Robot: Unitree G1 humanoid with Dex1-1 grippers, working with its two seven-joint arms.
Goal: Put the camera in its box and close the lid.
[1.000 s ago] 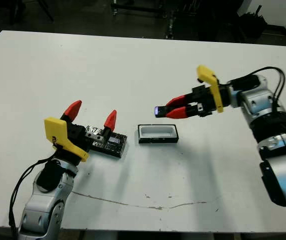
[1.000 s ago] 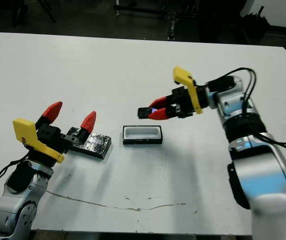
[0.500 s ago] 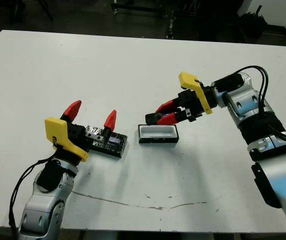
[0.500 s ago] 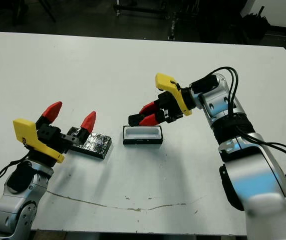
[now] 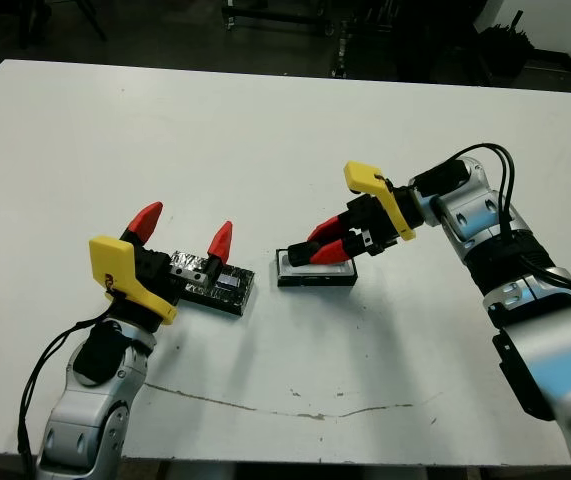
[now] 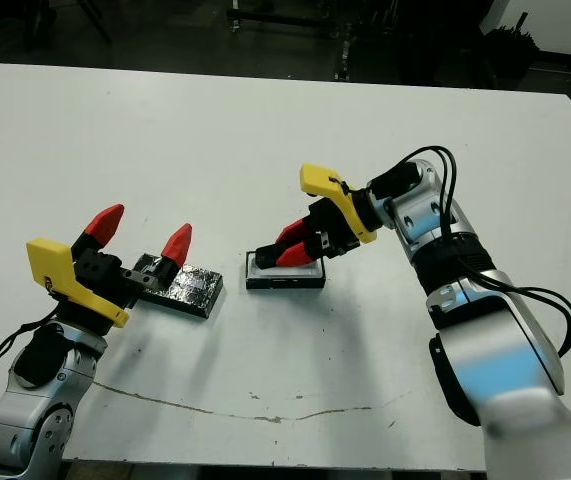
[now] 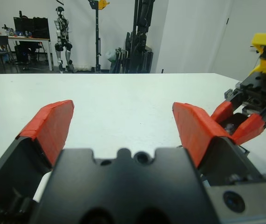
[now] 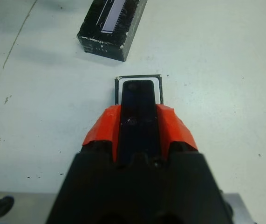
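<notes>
Black, slim bar-shaped camera (image 8: 137, 109) sits clamped in the right gripper (image 8: 138, 125) over the white-lined black box (image 5: 315, 268); lower level, then release; left gripper (image 5: 184, 228) gapes above the glossy lid (image 5: 217, 286).

The right arm reaches in from the table's right edge toward its middle, forearm angled down, and the right gripper (image 5: 317, 253) has its red fingers (image 8: 172, 130) clamped on a slim dark bar. The left arm rises from the near left corner, wrist raised, and the left gripper (image 5: 183, 228) points its fingers forward and spread wide apart.
</notes>
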